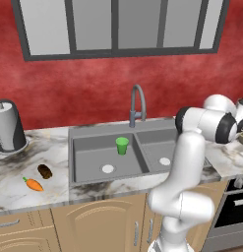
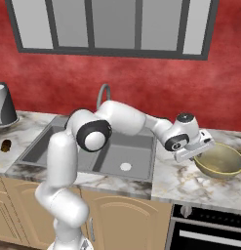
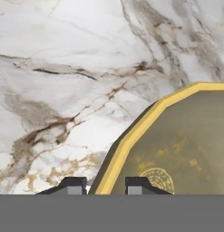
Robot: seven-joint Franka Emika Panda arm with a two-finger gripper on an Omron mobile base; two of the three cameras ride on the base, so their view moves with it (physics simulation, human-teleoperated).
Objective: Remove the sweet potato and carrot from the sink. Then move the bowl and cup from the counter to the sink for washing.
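The sweet potato (image 1: 45, 171) and the carrot (image 1: 33, 184) lie on the counter (image 1: 44, 147) at the lower left of the left base view, clear of the sink (image 1: 93, 157), so the first half of the task looks done. The cup (image 1: 122, 145) stands upright in the left basin near the middle of that frame, so it seems delivered too. What is left, by my reading, is the bowl (image 2: 219, 160), which sits on the marble at the right edge of the right base view. The gripper (image 3: 105, 186) hangs at the bowl's near rim; in the hand view the yellow rim runs up between the two tips, which stand spread, one outside the wall and one over the inside, pinching nothing yet
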